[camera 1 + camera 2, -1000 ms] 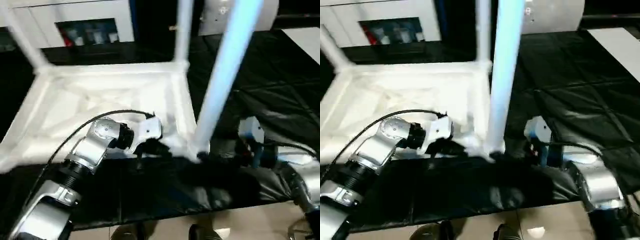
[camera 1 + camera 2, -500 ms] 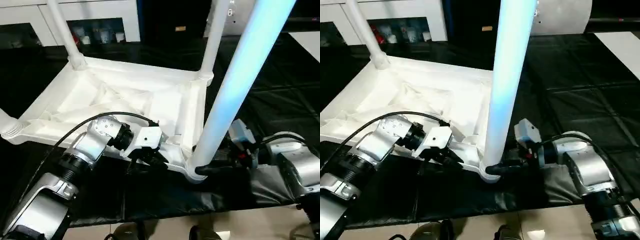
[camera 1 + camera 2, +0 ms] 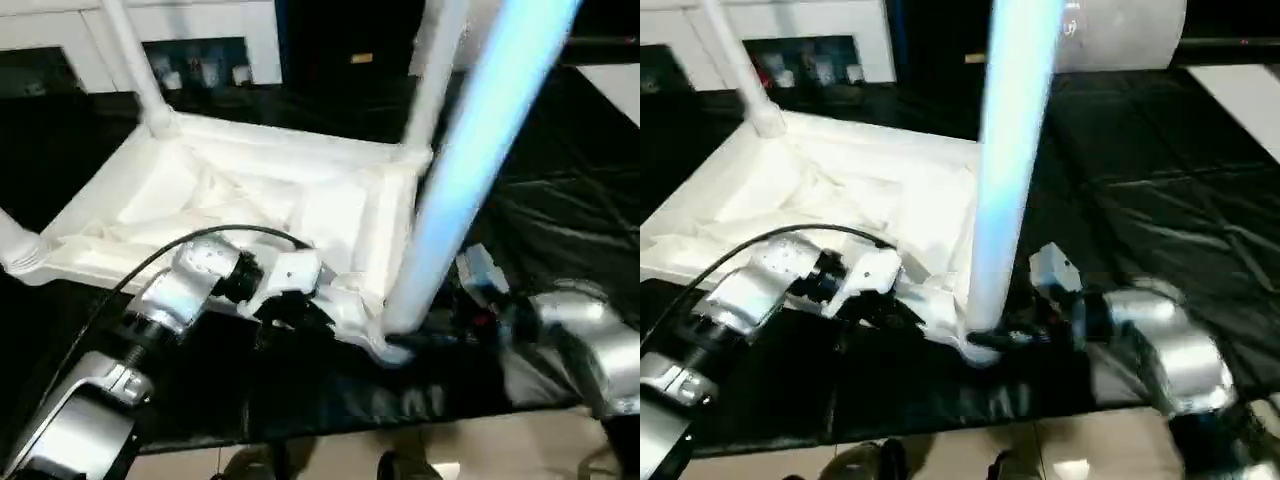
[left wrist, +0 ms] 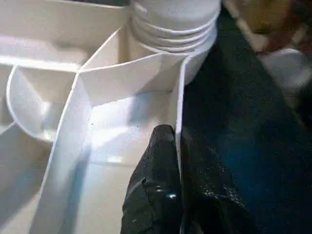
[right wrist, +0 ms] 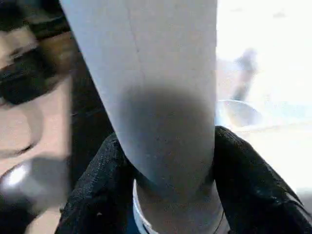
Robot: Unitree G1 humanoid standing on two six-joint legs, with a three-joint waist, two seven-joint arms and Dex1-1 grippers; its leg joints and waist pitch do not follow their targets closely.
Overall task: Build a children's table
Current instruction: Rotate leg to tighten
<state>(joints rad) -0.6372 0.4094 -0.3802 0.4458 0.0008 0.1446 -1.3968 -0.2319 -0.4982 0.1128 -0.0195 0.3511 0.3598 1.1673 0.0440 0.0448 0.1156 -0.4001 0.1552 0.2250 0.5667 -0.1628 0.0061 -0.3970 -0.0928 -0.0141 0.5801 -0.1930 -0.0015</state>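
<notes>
The table [image 3: 270,200] lies upside down on the black cover [image 3: 1160,200], its ribbed underside up and legs standing in the corner sockets; being hollow white plastic, it looks light, stiff and rather slick, so it would likely slide or tip if pushed high on a leg. The left gripper [image 4: 176,161] is pinched shut on the thin rim wall [image 4: 178,105] by the near socket, a sound place to steady the top. The right gripper [image 5: 165,195] has its fingers [image 5: 248,185] closed around the near leg [image 3: 455,190] low down, just above its flared end, where a firm hold looks best for seating it.
</notes>
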